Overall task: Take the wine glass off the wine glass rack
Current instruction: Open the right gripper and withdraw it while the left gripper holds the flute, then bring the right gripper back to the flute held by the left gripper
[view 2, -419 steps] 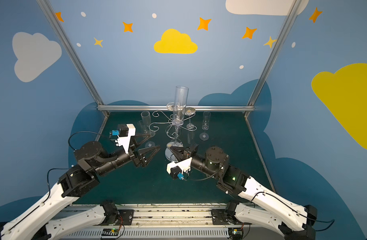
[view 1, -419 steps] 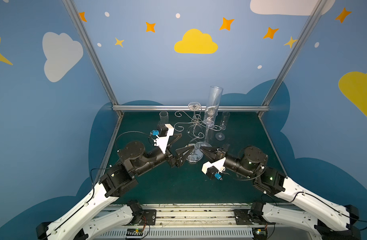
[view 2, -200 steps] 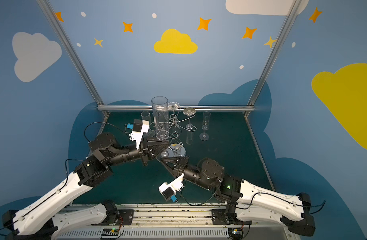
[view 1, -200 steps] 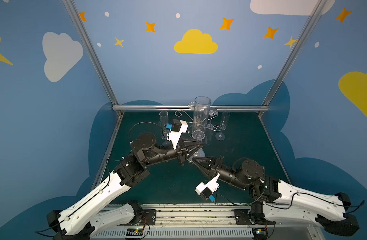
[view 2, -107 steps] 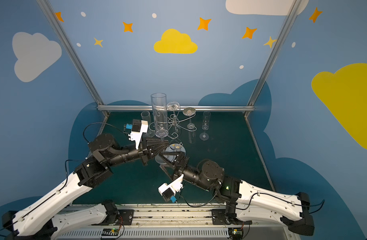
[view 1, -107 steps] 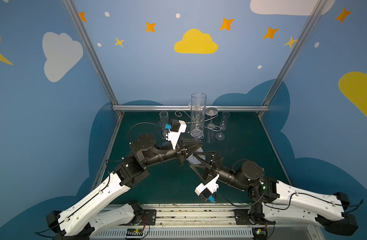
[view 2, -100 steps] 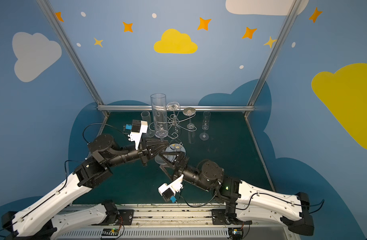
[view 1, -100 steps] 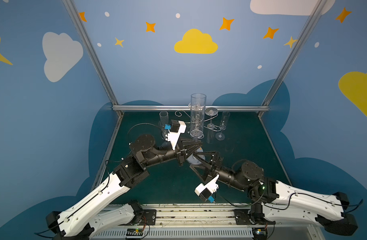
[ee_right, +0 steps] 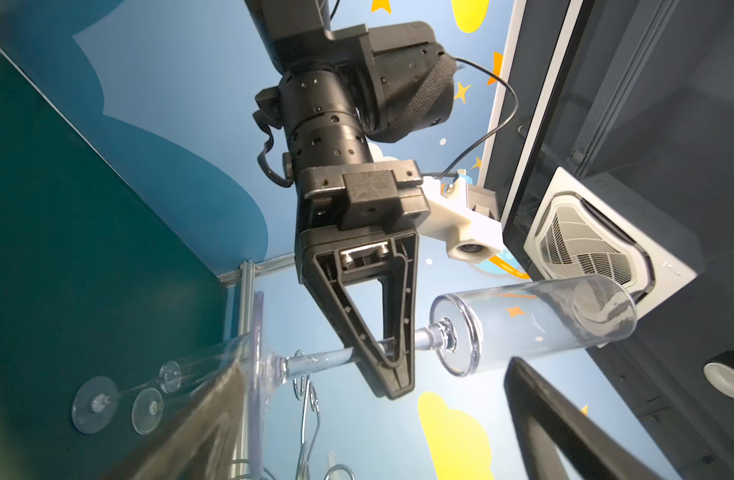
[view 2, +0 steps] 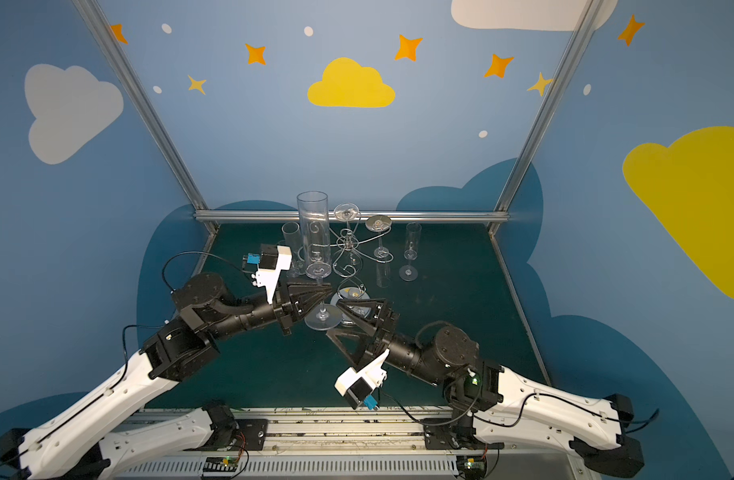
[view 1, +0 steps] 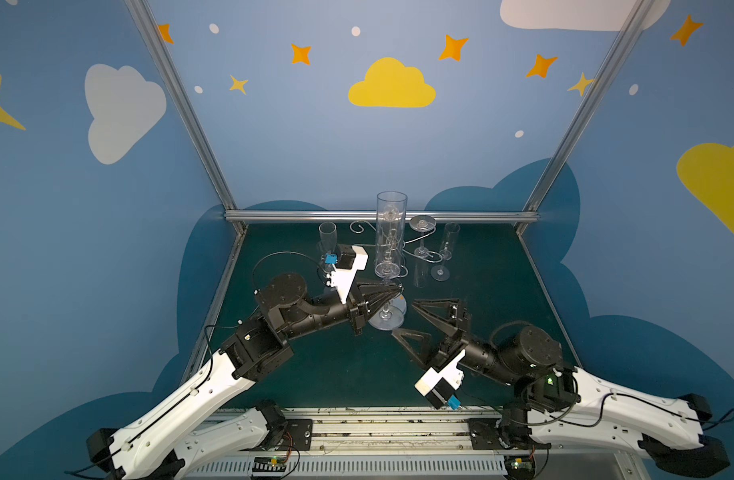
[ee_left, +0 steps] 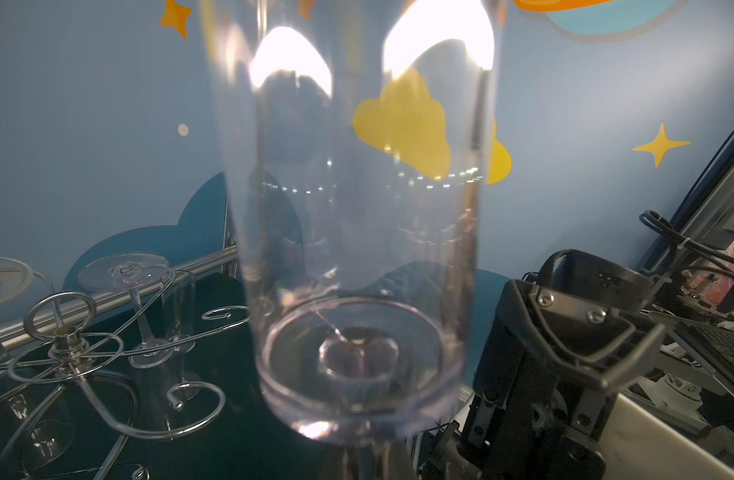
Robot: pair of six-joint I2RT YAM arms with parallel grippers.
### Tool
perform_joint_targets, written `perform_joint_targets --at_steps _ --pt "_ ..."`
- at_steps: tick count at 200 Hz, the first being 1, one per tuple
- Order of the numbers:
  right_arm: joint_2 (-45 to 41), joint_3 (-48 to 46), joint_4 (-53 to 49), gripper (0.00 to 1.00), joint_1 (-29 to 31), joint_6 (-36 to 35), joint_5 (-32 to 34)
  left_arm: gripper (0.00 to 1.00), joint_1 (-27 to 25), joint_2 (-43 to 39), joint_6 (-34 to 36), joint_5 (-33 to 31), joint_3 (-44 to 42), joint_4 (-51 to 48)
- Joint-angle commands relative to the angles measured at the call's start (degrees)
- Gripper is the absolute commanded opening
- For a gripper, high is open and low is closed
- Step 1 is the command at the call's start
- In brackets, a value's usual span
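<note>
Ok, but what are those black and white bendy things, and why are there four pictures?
Those are two robot arms, and each one ends in a pincer called a gripper. Two pictures look down from above on the whole green table. The other two come from small cameras on the arms' wrists, so everything looks very close. The left gripper is pinched shut on the stem of a tall clear glass and holds it upright. The right gripper is wide open beside the glass's foot and holds nothing. Behind them stands a shiny wire rack with two hanging glasses, upside down. Other standing glasses are on the table.
</note>
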Motion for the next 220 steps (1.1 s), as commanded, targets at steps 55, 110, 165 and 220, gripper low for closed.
perform_joint_targets --at_steps 55,110,165,220 --pt "-4.34 8.05 -3.61 0.97 0.08 25.66 -1.29 0.03 -0.09 -2.95 9.15 -4.93 -0.44 -3.39" --pt "-0.46 19.75 -8.35 0.97 -0.25 48.72 14.12 0.03 -0.16 -4.28 16.85 -5.36 -0.35 -6.98" --pt "3.17 20.24 -3.96 0.96 -3.2 56.06 9.93 0.03 -1.25 -4.16 23.03 -5.93 0.06 -7.94" --pt "10.14 28.52 -10.9 0.96 -11.73 73.45 -2.49 0.03 -3.93 -3.73 27.29 -8.32 -0.16 -7.6"
